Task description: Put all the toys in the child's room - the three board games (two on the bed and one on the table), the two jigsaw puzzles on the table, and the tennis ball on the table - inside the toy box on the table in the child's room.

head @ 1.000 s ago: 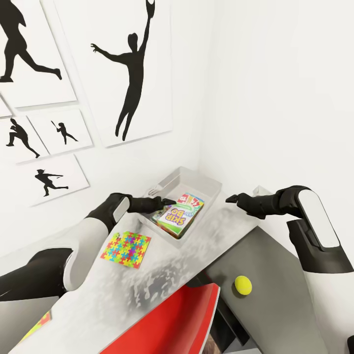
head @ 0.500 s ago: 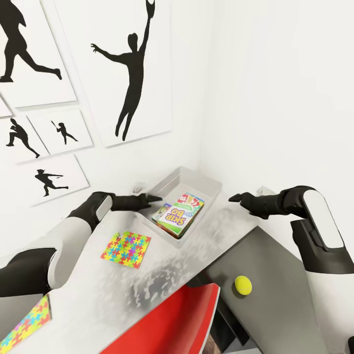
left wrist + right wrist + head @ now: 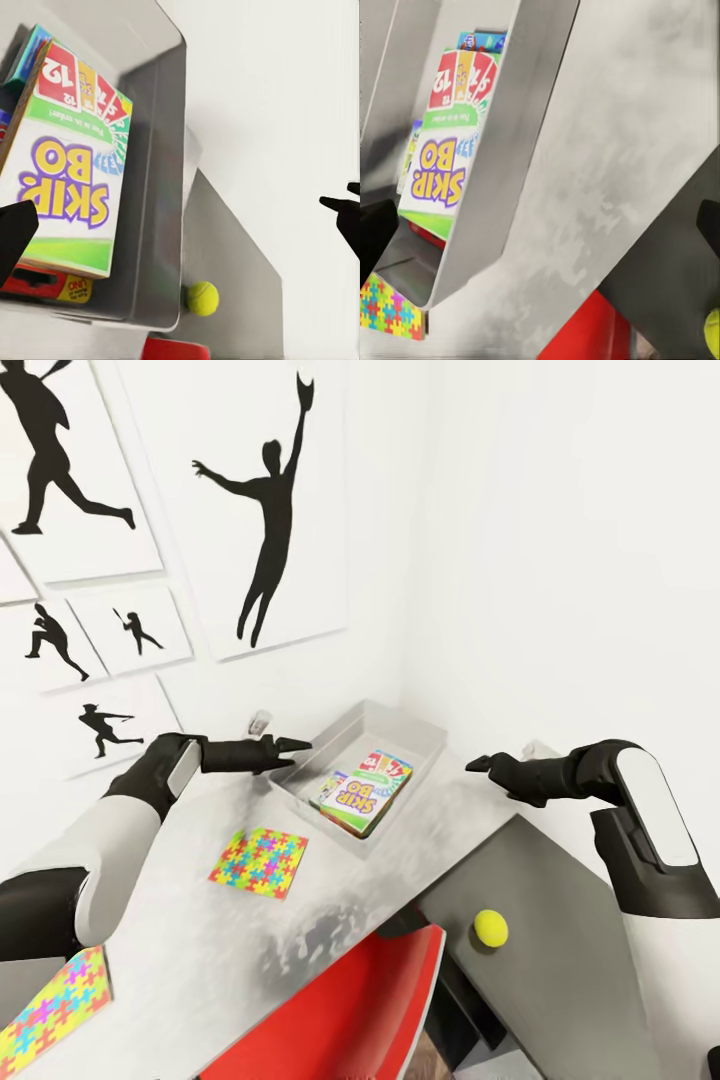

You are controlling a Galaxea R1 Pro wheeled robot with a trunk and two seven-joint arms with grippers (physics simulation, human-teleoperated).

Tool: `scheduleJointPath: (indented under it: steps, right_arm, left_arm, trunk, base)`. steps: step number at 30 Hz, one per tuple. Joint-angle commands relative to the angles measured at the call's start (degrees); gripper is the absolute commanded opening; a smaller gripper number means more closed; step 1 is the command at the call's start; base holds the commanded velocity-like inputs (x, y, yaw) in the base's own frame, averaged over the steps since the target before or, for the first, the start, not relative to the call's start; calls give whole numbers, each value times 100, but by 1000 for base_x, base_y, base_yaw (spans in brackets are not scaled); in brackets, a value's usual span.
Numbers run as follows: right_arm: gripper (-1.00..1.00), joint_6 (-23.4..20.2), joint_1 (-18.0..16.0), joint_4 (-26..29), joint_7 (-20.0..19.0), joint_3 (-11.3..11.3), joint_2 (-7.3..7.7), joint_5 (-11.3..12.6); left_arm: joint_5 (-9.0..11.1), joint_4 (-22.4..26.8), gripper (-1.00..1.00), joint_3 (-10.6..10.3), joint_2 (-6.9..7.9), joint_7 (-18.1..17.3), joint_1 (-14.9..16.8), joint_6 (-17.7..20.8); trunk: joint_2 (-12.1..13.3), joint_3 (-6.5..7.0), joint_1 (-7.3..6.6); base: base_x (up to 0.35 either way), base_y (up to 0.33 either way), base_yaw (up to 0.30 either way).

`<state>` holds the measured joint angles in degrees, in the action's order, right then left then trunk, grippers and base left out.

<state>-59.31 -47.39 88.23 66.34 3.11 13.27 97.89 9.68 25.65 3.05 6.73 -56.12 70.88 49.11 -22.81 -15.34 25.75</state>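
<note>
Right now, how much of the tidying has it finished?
Board games already lie stacked in the toy box. The left gripper and right gripper carry nothing. Left: one jigsaw puzzle beside the box, another at the desk's near end, and the tennis ball.

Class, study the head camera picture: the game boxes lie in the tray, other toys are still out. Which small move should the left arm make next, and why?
Probably lower the left gripper toward the nearer jigsaw puzzle. That gripper hovers beside the toy box holding nothing, the board games already lie inside, and this puzzle rests flat on the table on that arm's side.
</note>
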Motion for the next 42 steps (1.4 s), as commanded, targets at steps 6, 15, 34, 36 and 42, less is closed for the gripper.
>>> scheduleJointPath:
  steps: [6, 15, 34, 36, 42]
  right_arm:
    - [100, -29, -1, -5, 62, 5, -20, 42]
    - [100, -22, 9, -31, 64, 7, -34, 38]
    - [100, -11, 26, -29, 61, 14, -52, 38]
    - [100, -10, 34, -27, 57, 14, -53, 38]
    - [100, -10, 44, -27, 53, 14, -53, 40]
  left_arm:
    - [-2, 47, 100, 11, -3, -21, 5, 74]
    - [-2, 54, 100, 11, -5, -22, 5, 81]
    - [-4, 54, 100, 11, -5, -5, 5, 81]
    - [-4, 54, 100, 11, -5, -5, 5, 81]
    - [-4, 56, 100, 11, -5, -5, 5, 81]
  trunk:
    - [-11, 42, 3]
    - [-11, 119, 3]
    - [-11, 170, 3]
    - [-11, 187, 3]
    - [-11, 242, 3]
  base:
    - [-32, 18, -37]
    - [-63, 1, -3]
    - [-48, 1, 0]
    - [-224, 39, 0]
    - [-195, 24, 0]
